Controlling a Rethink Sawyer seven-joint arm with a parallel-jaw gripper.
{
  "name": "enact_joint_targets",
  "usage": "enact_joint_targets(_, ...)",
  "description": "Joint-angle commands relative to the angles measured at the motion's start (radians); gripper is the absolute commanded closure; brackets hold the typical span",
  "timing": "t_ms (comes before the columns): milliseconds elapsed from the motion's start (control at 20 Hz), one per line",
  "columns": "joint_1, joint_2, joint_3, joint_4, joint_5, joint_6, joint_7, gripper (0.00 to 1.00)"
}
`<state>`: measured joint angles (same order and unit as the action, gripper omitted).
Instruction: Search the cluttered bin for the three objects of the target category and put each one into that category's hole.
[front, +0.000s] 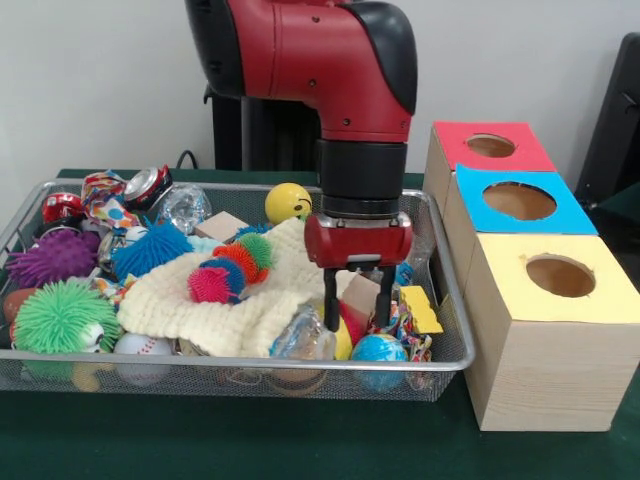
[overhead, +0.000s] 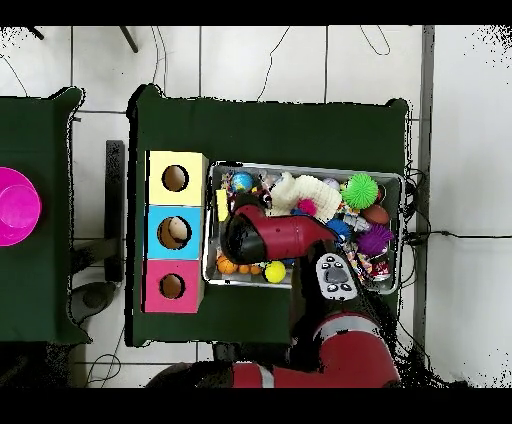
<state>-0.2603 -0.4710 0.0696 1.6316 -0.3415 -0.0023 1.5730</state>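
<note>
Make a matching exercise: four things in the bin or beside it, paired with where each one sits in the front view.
Things:
1. green spiky ball
2. yellow smiley ball
3. globe ball
4. red-topped box

Places:
A. near side of the wire bin, just below the gripper
B. farthest of the three boxes
C. left end of the bin, near side
D. far side of the bin, behind the cream cloth

Pairs: 1-C, 2-D, 3-A, 4-B
</note>
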Motion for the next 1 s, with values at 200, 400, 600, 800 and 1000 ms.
enact_joint_targets(200, -0.055, -0.009, 0.124, 0.026, -0.045, 0.135, 0.024, 0.00)
enact_joint_targets(400, -0.097, 0.035, 0.196, 0.044, -0.055, 0.119, 0.018, 0.00)
enact_joint_targets(600, -0.149, 0.043, 0.287, 0.095, -0.035, 0.131, 0.033, 0.00)
enact_joint_targets(800, -0.161, 0.030, 0.326, 0.112, -0.019, 0.143, 0.048, 0.00)
enact_joint_targets(1000, -0.162, 0.030, 0.334, 0.111, -0.011, 0.145, 0.061, 0.00)
